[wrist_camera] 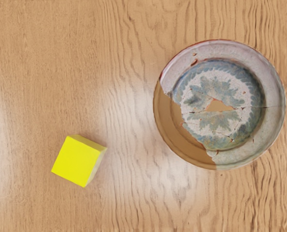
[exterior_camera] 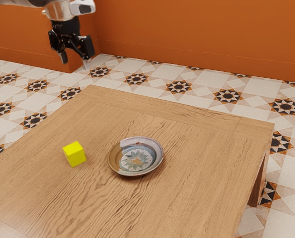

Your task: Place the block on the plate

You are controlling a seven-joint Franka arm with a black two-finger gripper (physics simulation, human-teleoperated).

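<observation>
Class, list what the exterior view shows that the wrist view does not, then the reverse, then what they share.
Exterior view: the open black tool, the orange wall, the patterned tile floor and a table leg.

Wrist view: fine cracks in the plate, one reaching its rim.

Both: the yellow block on the wooden table, beside the plate, not touching it.

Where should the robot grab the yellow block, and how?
I'd come straight down on the yellow block and pinch two opposite upright sides. It's a cube with flat faces, sitting with a gap between it and the plate. Its edges slant across the wood grain, so the end effector should probably line up with them first.
</observation>
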